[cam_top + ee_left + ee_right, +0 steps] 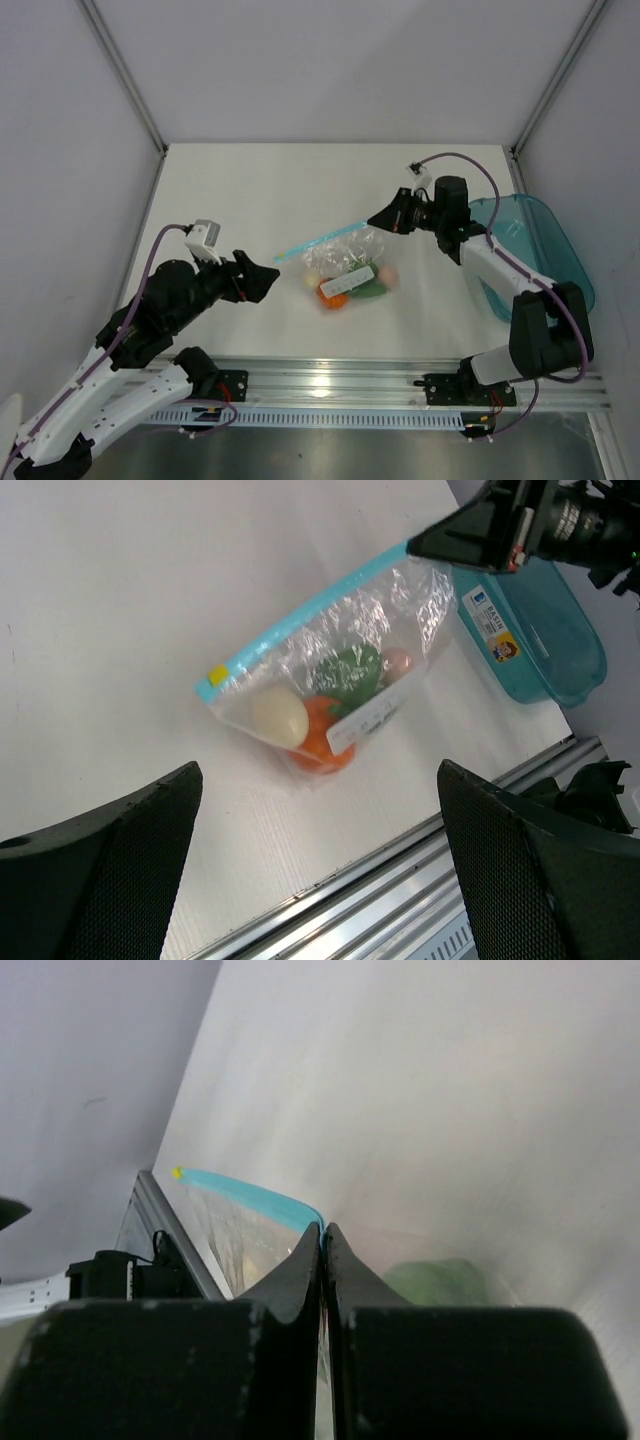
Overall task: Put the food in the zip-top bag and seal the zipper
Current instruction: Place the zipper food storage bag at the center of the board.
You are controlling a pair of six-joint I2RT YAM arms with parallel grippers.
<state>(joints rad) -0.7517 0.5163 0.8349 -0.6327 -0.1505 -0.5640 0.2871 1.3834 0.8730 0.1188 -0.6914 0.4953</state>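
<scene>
The clear zip-top bag (352, 258) lies mid-table with the food inside: an orange-red round piece (322, 742), a green pepper (350, 670) and a pale egg (279, 715). A second pale piece (389, 274) shows at the bag's right. The teal-blue zipper (322, 240) runs along the bag's far edge. My right gripper (382, 219) is shut on the zipper's right end; in the right wrist view (323, 1232) the strip (250, 1196) runs out left from between the pinched fingers. My left gripper (270, 276) is open and empty, left of the bag and apart from it.
A translucent teal tray (535, 250) stands at the right edge of the table, also in the left wrist view (540, 630). An aluminium rail (400, 385) runs along the near edge. White walls enclose the table on three sides.
</scene>
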